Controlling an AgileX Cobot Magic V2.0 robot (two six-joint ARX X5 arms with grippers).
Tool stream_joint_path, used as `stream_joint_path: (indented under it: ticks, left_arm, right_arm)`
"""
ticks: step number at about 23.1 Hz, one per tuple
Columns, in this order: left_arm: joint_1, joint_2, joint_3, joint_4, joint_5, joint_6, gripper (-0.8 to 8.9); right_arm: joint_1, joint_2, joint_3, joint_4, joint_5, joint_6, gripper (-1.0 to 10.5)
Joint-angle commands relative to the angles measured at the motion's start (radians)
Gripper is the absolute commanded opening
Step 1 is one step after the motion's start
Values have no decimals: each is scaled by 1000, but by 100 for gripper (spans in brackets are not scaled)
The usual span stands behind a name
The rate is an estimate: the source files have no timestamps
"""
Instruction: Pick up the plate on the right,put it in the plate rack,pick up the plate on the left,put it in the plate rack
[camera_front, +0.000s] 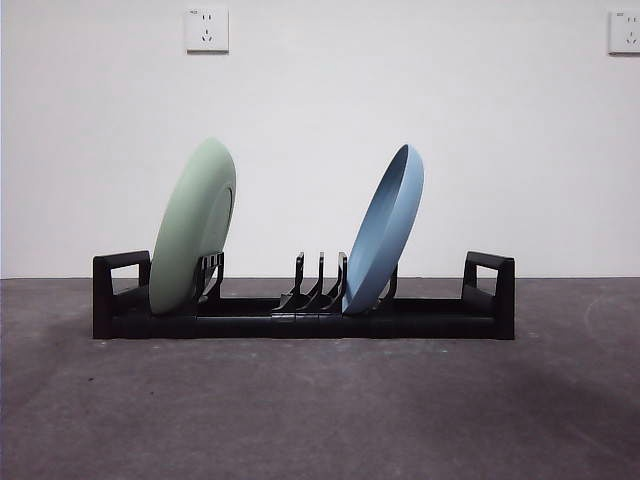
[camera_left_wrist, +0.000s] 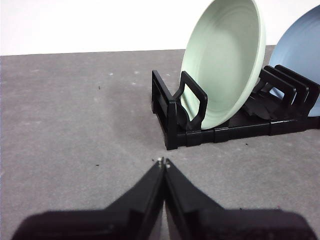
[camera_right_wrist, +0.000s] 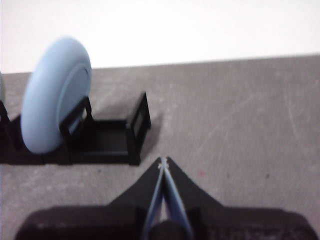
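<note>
The left gripper and right gripper, both clenched empty, sit off opposite ends of the long black plastic plate rack, which holds both the pale green plate and the blue plate.

A plain white wall fills the background, with one white power socket high at its left and another socket at the right edge. Below it runs a dark grey, speckled tabletop under soft, even light.
</note>
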Motion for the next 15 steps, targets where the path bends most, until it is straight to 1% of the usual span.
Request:
stream_joint_path:
  ticks: [1, 5, 10, 13, 15]
  left_arm:
    - [3, -3, -14, 0, 2, -6, -3]
    - [3, -3, -14, 0, 1, -6, -3]
    - [3, -3, -14, 1, 1, -6, -3]
    - [3, -3, -14, 1, 2, -6, -3]
    - [3, -3, -14, 1, 2, -6, -3]
  right_arm:
    - [-2, -3, -60, 38, -17, 58, 1]
    - [1, -3, -101, 47, -19, 90, 1]
    - [3, -3, -103, 50, -20, 96, 1]
    - [3, 1, -102, 50, -19, 139, 1]
    - [3, 2, -101, 50, -12, 143, 1]
